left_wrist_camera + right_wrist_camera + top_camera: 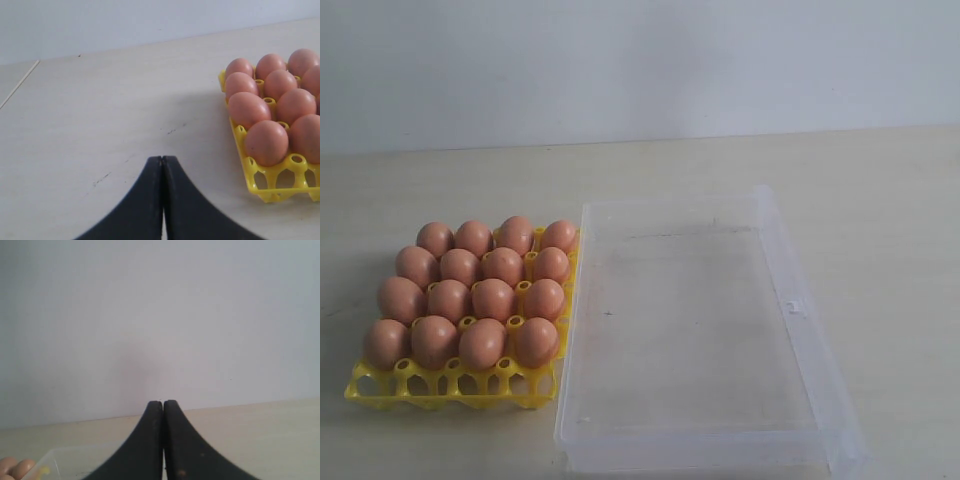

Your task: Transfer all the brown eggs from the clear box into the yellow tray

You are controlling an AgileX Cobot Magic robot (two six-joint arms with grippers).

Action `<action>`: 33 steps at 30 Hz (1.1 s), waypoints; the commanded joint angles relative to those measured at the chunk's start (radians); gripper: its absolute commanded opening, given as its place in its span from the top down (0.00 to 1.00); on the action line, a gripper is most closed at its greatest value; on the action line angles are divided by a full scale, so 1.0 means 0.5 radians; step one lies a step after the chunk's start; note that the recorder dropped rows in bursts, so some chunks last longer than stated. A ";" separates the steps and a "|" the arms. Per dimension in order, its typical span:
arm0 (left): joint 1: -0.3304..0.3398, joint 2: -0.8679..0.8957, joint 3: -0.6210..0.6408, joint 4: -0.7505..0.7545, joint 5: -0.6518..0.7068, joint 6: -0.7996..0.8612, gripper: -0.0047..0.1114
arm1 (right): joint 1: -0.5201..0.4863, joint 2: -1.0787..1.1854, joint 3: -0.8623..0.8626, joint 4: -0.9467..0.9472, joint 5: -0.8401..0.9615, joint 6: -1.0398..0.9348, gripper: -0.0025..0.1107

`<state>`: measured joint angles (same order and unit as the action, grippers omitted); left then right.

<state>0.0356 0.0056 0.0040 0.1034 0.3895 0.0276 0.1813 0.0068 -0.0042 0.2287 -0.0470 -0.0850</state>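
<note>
Pale wood table [880, 200], white wall behind. Sixteen matte reddish brown eggs [492, 298] fill the yellow tray [450, 390], near the left gripper [162, 159], not touching; clear box [775, 250] just beside. Left and right gripper [163, 402]: fingers pressed together, nothing held.

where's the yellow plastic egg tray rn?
Exterior view, left side: yellow plastic egg tray holding the brown eggs, just left of the clear plastic box.

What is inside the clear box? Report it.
Nothing: the clear box is empty, table showing through its floor. Nothing covers it. The brown eggs sit in the yellow tray beside it.
</note>
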 commanded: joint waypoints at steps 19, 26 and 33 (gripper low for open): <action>-0.011 -0.011 -0.008 -0.005 -0.018 -0.009 0.96 | -0.012 -0.014 0.008 -0.257 0.002 0.185 0.98; -0.011 -0.011 -0.008 -0.005 -0.018 -0.009 0.96 | -0.012 -0.014 0.008 -0.257 0.002 0.185 0.98; -0.011 -0.011 -0.008 -0.005 -0.018 -0.009 0.96 | -0.012 -0.014 0.008 -0.257 0.002 0.185 0.98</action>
<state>0.0356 0.0056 0.0040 0.1034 0.3895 0.0276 0.1813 0.0068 -0.0042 0.1101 -0.0470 0.0154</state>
